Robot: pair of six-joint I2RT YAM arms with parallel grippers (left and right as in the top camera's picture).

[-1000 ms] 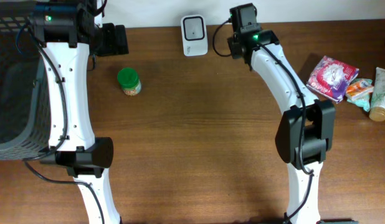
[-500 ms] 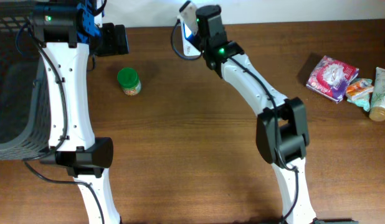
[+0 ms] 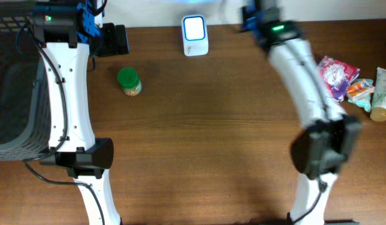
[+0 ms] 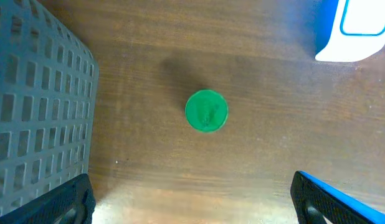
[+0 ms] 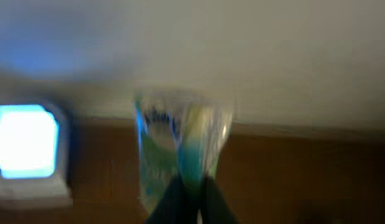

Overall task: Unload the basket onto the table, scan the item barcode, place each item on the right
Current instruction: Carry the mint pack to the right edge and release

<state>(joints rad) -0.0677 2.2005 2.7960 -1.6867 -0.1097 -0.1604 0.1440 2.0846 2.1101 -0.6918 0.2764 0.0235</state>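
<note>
The right tool [image 5: 191,190] is pinched tight on a packet [image 5: 180,146]. The packet is thin and shiny, partly see-through, with blue and green on it. It sticks up out of the two dark fingers. This wrist picture is very blurry, so nothing on the packet can be read. The packet is held at the far edge of the counter [image 3: 218,137], in front of the pale wall [image 5: 273,56], just to the right of the scanner [image 3: 195,34].

The scanner is a small white box with round corners. It stands at the far side of the counter, and its square face glows bright blue-white.

The left tool [image 4: 189,183] is open wide, with one finger at each bottom corner of its own picture. It holds nothing. Below it stands a little jar [image 3: 129,82] with a round green lid, nearer than the scanner and to its left. Left of the jar is a grey plastic basket [image 3: 12,81] with walls full of small square holes.

The counter is brown wood with long lines of grain. On its right side lie a crinkly pink pouch [image 3: 335,78], a small orange and blue-green pack [image 3: 360,91] and a pale tube [image 3: 381,94], all close together.
</note>
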